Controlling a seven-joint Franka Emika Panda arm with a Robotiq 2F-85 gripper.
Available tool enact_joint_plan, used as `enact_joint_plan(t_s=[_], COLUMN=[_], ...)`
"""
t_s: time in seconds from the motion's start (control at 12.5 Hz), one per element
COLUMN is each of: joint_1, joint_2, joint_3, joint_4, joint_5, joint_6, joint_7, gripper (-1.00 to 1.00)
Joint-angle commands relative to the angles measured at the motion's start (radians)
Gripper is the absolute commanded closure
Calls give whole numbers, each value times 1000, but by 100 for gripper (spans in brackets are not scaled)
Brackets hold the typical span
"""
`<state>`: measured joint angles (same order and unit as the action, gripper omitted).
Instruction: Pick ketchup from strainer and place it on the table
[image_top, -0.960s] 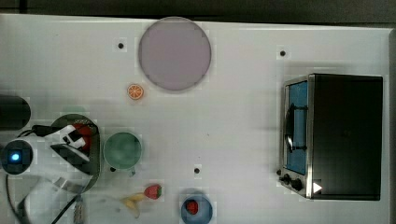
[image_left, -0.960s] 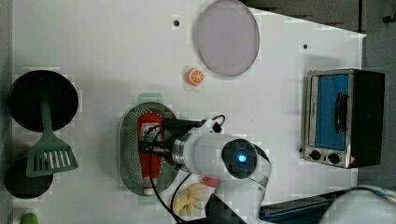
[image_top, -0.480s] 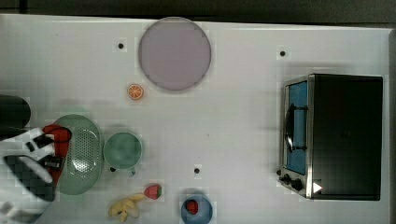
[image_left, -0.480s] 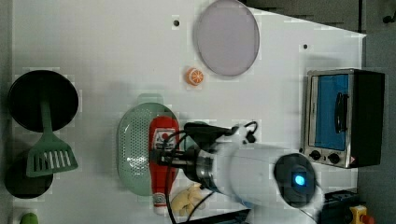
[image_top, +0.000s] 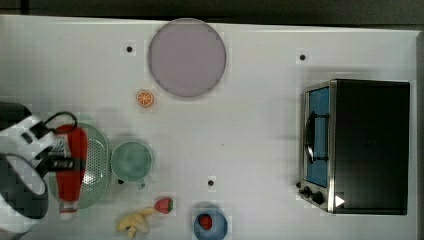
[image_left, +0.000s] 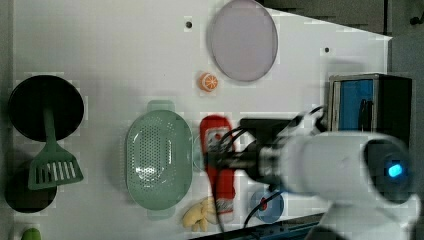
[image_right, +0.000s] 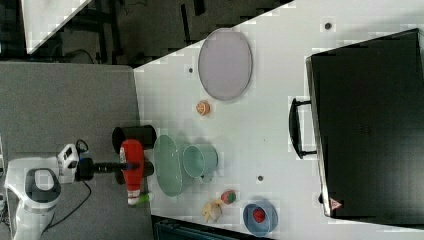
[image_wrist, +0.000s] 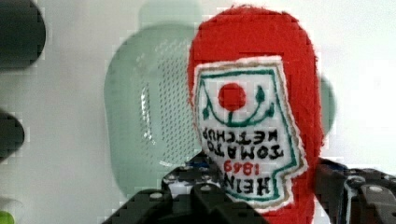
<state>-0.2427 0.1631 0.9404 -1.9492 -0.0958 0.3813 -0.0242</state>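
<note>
One ketchup (image_left: 218, 165) is pinched in the fingers (image_left: 212, 161), lifted out and hanging in the air beside the strainer (image_left: 159, 159). Carrying comes now. Next, I think, it must go down on a bare bit of surface (image_left: 115, 55), then let go.

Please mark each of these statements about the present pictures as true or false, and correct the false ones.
1. The end effector grips the ketchup. True.
2. The strainer holds a strawberry. False: its perforated bottom lies bare.
3. The orange slice lies on the plate. False: it lies on the table, beside the plate.
4. A red item sits in the blue bowl. True.
5. The green cup stands against the oven. False: it stands next to the strainer, far from the oven.
</note>
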Motion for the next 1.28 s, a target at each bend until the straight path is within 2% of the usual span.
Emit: enact_joint_plan(t_s=[0.08,0.4,0.72,0.96,1.28], joint_1=[-152,-231,-265,-269,-269], joint_2=[-40,-79,-69,-69,-63], joint_3=[-75,-205,-358,-457,-515], joint_4=[67,71,53,-19,-191], joint_5=[12,12,12,12,12], joint_6=[-29,-28,-27,18,234], joint_7=[-208,-439,-550,-561,-561], gripper=[-13,-13,-13,-13,-13])
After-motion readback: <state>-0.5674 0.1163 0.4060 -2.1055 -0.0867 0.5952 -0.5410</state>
